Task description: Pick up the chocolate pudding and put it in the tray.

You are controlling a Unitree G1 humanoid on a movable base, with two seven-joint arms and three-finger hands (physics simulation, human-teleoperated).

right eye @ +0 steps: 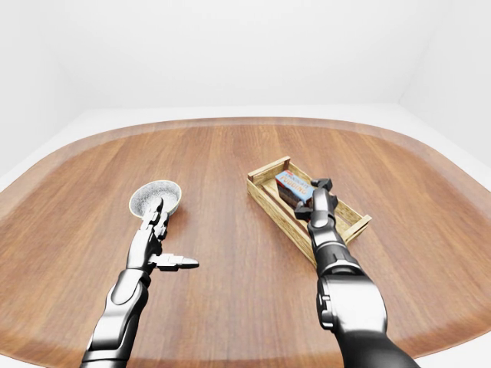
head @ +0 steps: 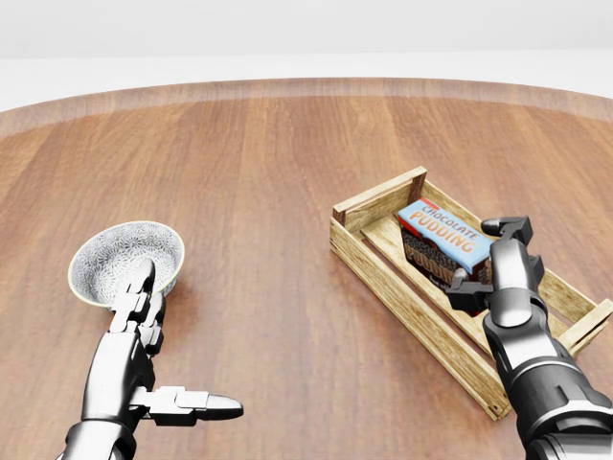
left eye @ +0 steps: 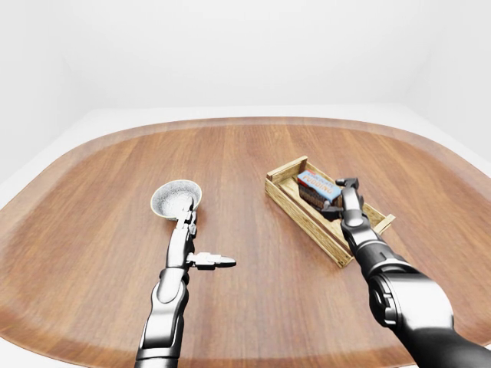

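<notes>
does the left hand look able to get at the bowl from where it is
Probably yes. The left hand lies open with its fingers at the bowl's near rim, and only bare table surrounds it. The right hand is off at the tray.

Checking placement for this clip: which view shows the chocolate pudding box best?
The head view: the chocolate pudding is largest there, label readable, held over the tray by the right hand. Both eye views show it smaller, label illegible.
</notes>
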